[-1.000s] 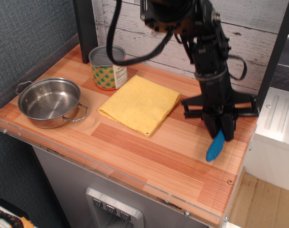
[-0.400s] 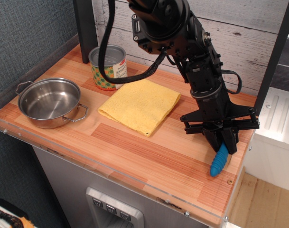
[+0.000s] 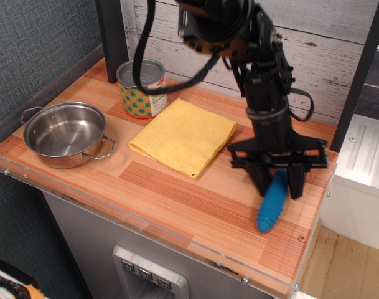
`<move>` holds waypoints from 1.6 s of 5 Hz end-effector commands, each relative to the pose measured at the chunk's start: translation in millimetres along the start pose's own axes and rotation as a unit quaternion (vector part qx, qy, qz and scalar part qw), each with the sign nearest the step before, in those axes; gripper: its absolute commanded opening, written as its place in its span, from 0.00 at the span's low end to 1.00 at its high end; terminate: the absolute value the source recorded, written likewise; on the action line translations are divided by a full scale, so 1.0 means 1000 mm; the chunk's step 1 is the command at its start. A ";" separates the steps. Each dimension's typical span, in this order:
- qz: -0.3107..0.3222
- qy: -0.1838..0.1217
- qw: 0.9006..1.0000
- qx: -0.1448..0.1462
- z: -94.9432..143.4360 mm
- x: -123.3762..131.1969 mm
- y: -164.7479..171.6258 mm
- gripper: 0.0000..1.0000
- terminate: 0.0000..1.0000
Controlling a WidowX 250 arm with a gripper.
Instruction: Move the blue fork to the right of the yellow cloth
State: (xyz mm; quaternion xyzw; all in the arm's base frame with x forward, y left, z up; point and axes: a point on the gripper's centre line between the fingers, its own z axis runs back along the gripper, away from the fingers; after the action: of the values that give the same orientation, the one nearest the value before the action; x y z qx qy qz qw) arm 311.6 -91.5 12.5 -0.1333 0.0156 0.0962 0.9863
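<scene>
Even, bright indoor light, apparently from above; no harsh contrast. Desk (image 3: pixel 177 193) wood grain reads sharp front edge to back edge. Soft, short shadows: under the gripper (image 3: pixel 277 182) and fork (image 3: pixel 271 204) near the right edge, beside the pot (image 3: pixel 65 134) at the left corner. Mild glare on the pot's steel rim and the can (image 3: pixel 142 87) lid. Arm (image 3: pixel 251 56) is dark, detail lost in black. Slight softness overall, motion blur on the arm and gripper, no obvious edge distortion.
</scene>
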 end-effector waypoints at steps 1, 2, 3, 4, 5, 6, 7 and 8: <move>-0.026 -0.006 0.996 0.088 0.027 0.010 -0.023 1.00 0.00; -0.032 -0.012 0.990 0.134 0.039 0.013 -0.025 1.00 0.00; -0.069 -0.015 0.986 0.151 0.050 0.012 -0.021 1.00 0.00; -0.134 0.002 0.974 0.183 0.065 0.013 -0.006 1.00 0.00; -0.167 -0.016 0.960 0.222 0.083 0.023 0.009 1.00 0.00; -0.187 -0.030 0.955 0.229 0.102 0.028 0.028 1.00 0.00; -0.197 -0.035 0.957 0.210 0.125 0.037 0.070 1.00 0.00; -0.164 -0.023 0.960 0.228 0.140 0.040 0.108 1.00 0.00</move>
State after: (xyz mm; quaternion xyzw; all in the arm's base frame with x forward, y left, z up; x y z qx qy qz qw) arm 329.5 64.8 101.6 0.0901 0.0198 -0.0763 0.9928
